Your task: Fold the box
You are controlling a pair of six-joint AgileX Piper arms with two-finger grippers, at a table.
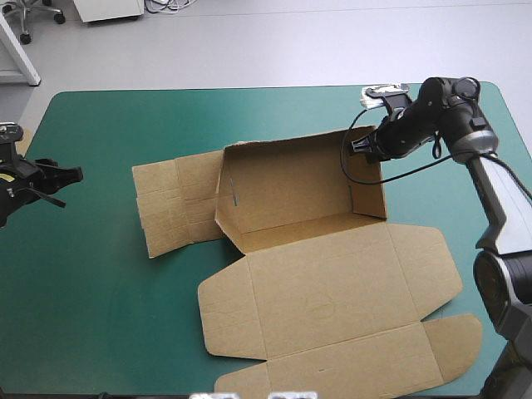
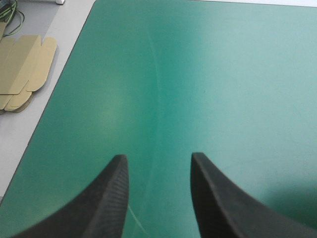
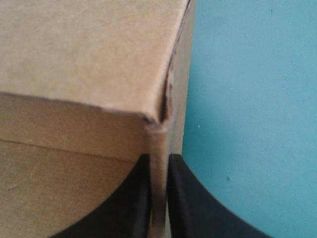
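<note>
The brown box (image 1: 324,283) lies about the middle of the table (image 1: 108,332), somewhat nearer its right edge than its left, and is only partly formed. On its far part the walls are raised into an open tray, with one wall toward the table's far edge and one at each side, the left one leaning outward. From the tray's near side the wide lid panel (image 1: 332,287) lies flat on the teal-green cover (image 1: 100,125) and reaches almost to the table's near edge, its rounded end flaps sticking out to both the left and the right. A creased side panel (image 1: 176,204) lies flat beside the tray, toward the table's left edge. The right gripper (image 1: 363,148) is at the tray's far right corner. In the right wrist view its black fingers (image 3: 138,198) stand all but closed with the thin upright edge of the box's right wall pinched between them, just below the corner where that wall meets the far wall; bare cover shows beside the wall on the outside. The left gripper (image 1: 71,174) sits at the table's left edge, well apart from the box, touching nothing. In its own wrist view its fingers are spread apart over bare cover, and a stack of spare brown board (image 2: 22,69) lies on the floor beyond the table's edge.
</note>
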